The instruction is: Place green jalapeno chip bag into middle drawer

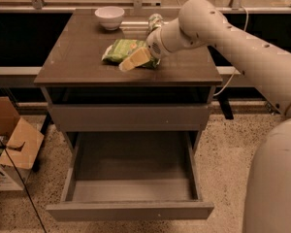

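Now the green jalapeno chip bag [122, 50] lies on the bench [77, 57], near the middle of its top, nearer the camera than the white bowl [109, 17]. The arm [203, 25] reaches in from the right. Its tan jaws slant down over the bag's front right edge, overlapping it; whether they are open or closed I cannot tell. Below, the middle drawer [131, 210] stands pulled out under a shut drawer front [128, 116]. A small can [155, 21] stands behind the wrist.

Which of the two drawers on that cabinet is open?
The lower one, the middle drawer, is pulled out, showing its grey floor; the flat drawer front above it is shut. The gripper is on top, at the green jalapeno chip bag.
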